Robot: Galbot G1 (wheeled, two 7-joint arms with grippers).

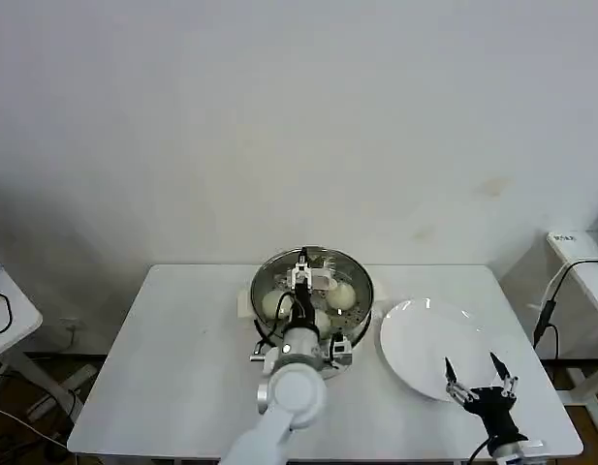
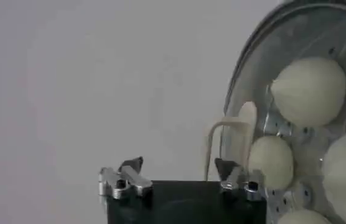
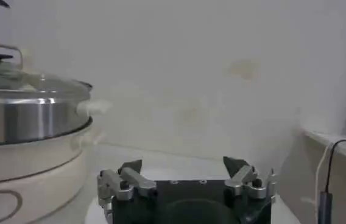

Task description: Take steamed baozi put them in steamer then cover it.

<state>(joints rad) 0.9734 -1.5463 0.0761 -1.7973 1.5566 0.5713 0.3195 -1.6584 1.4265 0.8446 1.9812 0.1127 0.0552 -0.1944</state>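
Steamer (image 1: 263, 281) is sitting at the middle of the white surface (image 1: 173, 358), toward its far edge, with the baozi (image 1: 341, 294) lying inside on the perforated tray. Left wrist view is showing at least four buns (image 2: 309, 91) in the steel pot (image 2: 246, 79).

Left hand (image 1: 310, 275) is hovering over the steamer, arm reaching in from the near side. Its fingers are showing spread apart in the left wrist view (image 2: 179, 173), with a cream-white handle (image 2: 237, 131) standing just beside one fingertip; cannot tell whether the finger is touching it or gripping anything.

The cover (image 3: 21, 82) is lying on top of the steamer (image 3: 27, 122) in the right wrist view, glass dome with metal rim sitting on the steel pot.

White plate (image 1: 429, 344) is lying just beside the steamer on the robot's right, nothing on it. Right hand (image 1: 481, 373) is hovering well above the plate's near edge, fingers spread wide, holding nothing; same in its own wrist view (image 3: 184, 173).
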